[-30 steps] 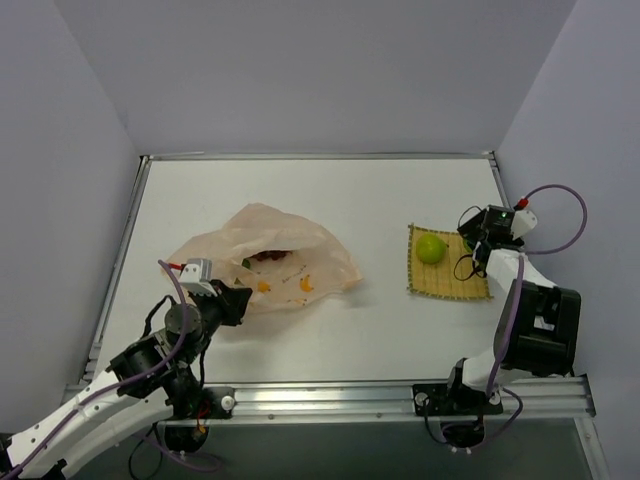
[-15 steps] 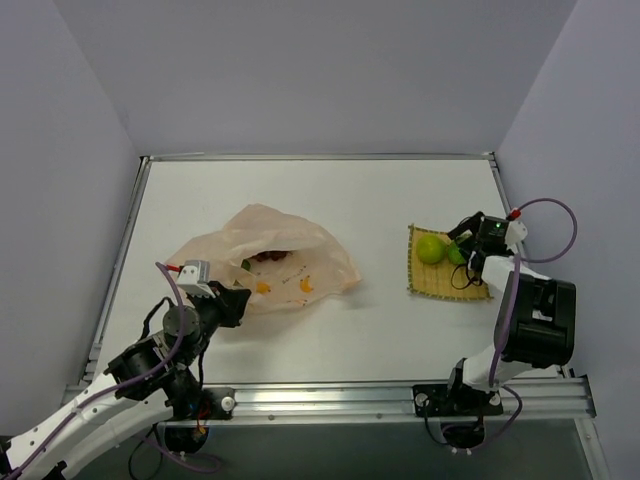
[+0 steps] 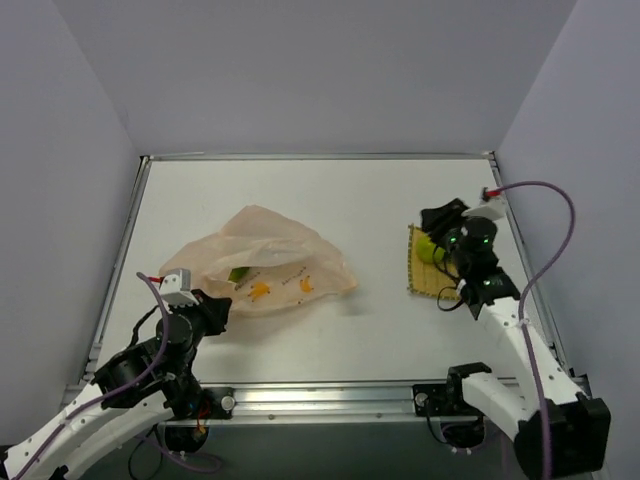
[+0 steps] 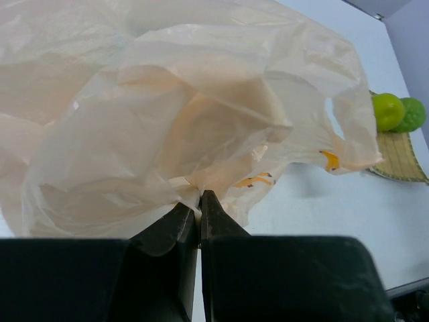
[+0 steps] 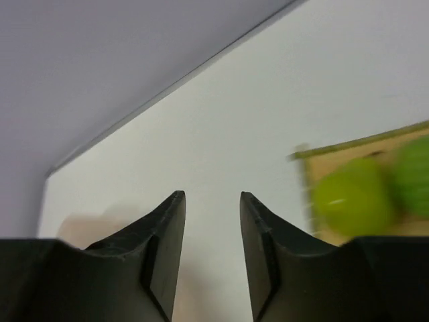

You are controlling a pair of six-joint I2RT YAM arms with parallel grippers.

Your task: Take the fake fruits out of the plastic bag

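Two green fruits [image 4: 387, 111] sit touching each other on the mat [image 4: 399, 157], well ahead and to the right of the left gripper [image 4: 199, 201] in its wrist view. From above only about half of one shows clearly, because the right gripper [image 3: 440, 216] hangs over the mat's far end. The right wrist view gives them as a blur, ahead and to the right of that gripper's parted, empty fingers [image 5: 167, 221], with bare table [image 5: 268, 100] between the tips.

The left gripper is clamped tight on a fold of the bag [image 4: 188, 121]. Its wrist view shows the film bunched right at the tips and ballooning ahead of them, the folds hiding whatever is inside. The overhead view shows the bag lying on the table just ahead of that gripper, well apart from the mat. It is thin, crinkled, translucent peach, with small orange banana prints. Only from overhead does a small green shape [image 3: 238, 273] show through the film near the gripped end; which fruit it is cannot be told.
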